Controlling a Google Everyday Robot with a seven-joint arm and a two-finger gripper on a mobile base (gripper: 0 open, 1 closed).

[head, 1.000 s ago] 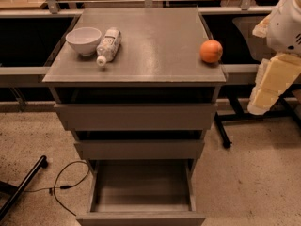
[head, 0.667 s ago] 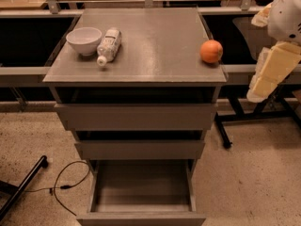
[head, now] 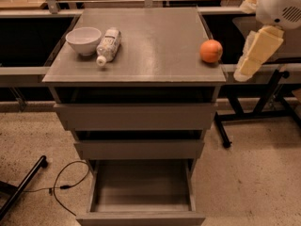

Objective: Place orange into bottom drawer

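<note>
Lifted slightly and nearer now, the gripper (head: 244, 69) hangs off the counter's (head: 150, 41) right edge, its jaws open, beside the orange (head: 211, 51) near the front-right corner, above the open bottom drawer (head: 141, 185).

dim, warm yellowish light falls from above. the grey surface (head: 155, 46) carries a soft sheen, brightest near its middle. the end effector (head: 245, 69), hanging just off the surface's right edge, is lit pale. deep shadow fills the gaps under the surface and the back of the bottom drawer (head: 141, 192).
</note>
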